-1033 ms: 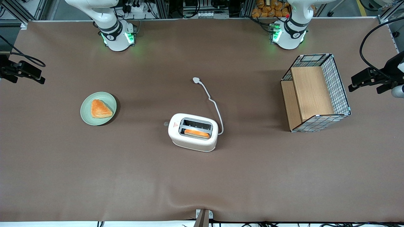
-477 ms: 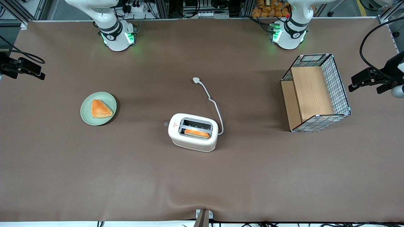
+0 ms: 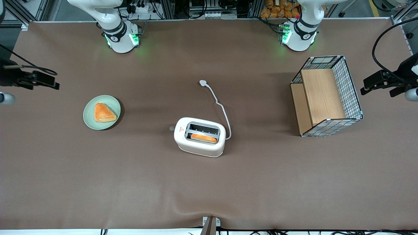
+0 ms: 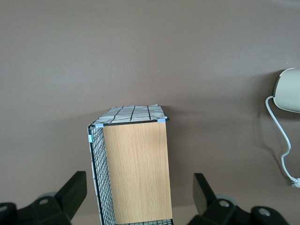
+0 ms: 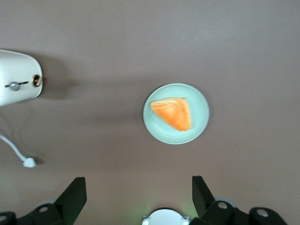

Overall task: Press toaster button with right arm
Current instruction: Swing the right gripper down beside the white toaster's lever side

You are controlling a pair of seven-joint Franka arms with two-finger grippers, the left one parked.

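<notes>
Brown mat covers the bench (image 3: 209,192). Current state:

- Toaster (image 3: 200,137) stands upright about mid-bench, slots facing up. Cream body, grey slot frame, small red triangle mark on top at the end toward the working arm.
- One orange toast slice (image 3: 203,138) sits in the slot nearer the front camera. The other slot looks dark.
- Button (image 3: 171,128) is a small pale-grey round knob sticking out just beside the toaster's end that faces the working arm's end of the bench. Nothing is touching it.
- White cord (image 3: 222,107) leaves the toaster's end toward the parked arm and curves away from the front camera. Its plug (image 3: 203,83) lies loose on the mat.
- Right arm (image 3: 112,23) reaches out from its base to the working arm's edge of the bench.
- Tool (image 3: 49,81) hangs above the mat there, well apart from the toaster and farther from the front camera than the plate.
- In the right wrist view the tool (image 5: 138,183) is spread wide, both black fingers (image 5: 75,194) far apart, with nothing between them. That view looks down on the plate and one end of the toaster.
- Pale green plate (image 3: 87,118) lies between tool and toaster, apart from both. A triangular orange pastry (image 3: 104,112) lies on it.
- Wire basket (image 3: 352,88) with wooden panels sits toward the parked arm's end, well apart from the toaster.
</notes>
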